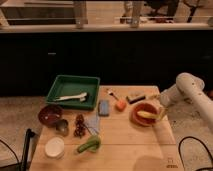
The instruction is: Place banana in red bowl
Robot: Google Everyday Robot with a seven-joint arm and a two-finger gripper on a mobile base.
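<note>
The red bowl (138,119) stands on the right side of the wooden table. The yellow banana (147,115) lies inside it. My gripper (160,107) is at the end of the white arm (186,89), just above and to the right of the bowl's rim, close to the banana's right end. I cannot tell whether it touches the banana.
A green tray (60,86) with a white utensil is at back left. A blue sponge (104,107), an orange item (120,105) and a brown bar (136,97) lie mid-table. A dark bowl (49,114), metal cup (62,127), white cup (54,147) and green item (89,145) are at front left.
</note>
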